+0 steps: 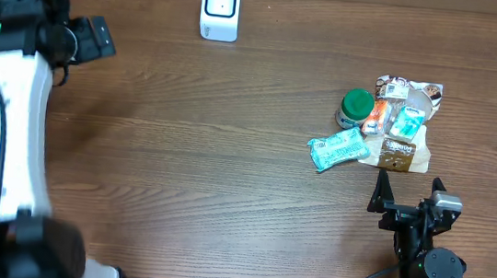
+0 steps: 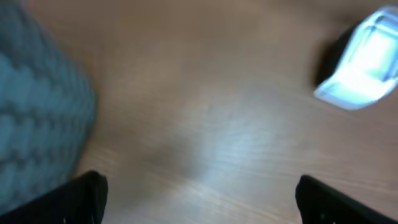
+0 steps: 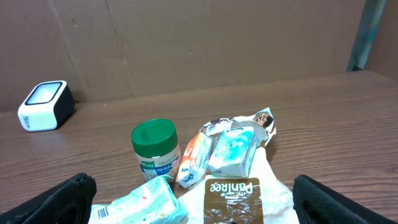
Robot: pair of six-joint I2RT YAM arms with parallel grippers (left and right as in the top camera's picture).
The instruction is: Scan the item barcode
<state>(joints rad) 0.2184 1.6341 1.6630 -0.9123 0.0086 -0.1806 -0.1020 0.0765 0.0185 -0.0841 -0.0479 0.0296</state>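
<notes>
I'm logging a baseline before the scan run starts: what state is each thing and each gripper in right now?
left gripper: open, empty.
right gripper: open, empty, touching nothing.
scanner: standing, untouched.
green-lidded jar: upright, lid on.
teal packet: lying flat beside the jar.
brown pouch: lying flat, label up.
light-blue packet: lying among the other packets.

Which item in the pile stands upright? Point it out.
The green-lidded jar. It alone stands on its base, lid up; the teal packet, the brown pouch and the other wrappers lie flat on the table.
</notes>
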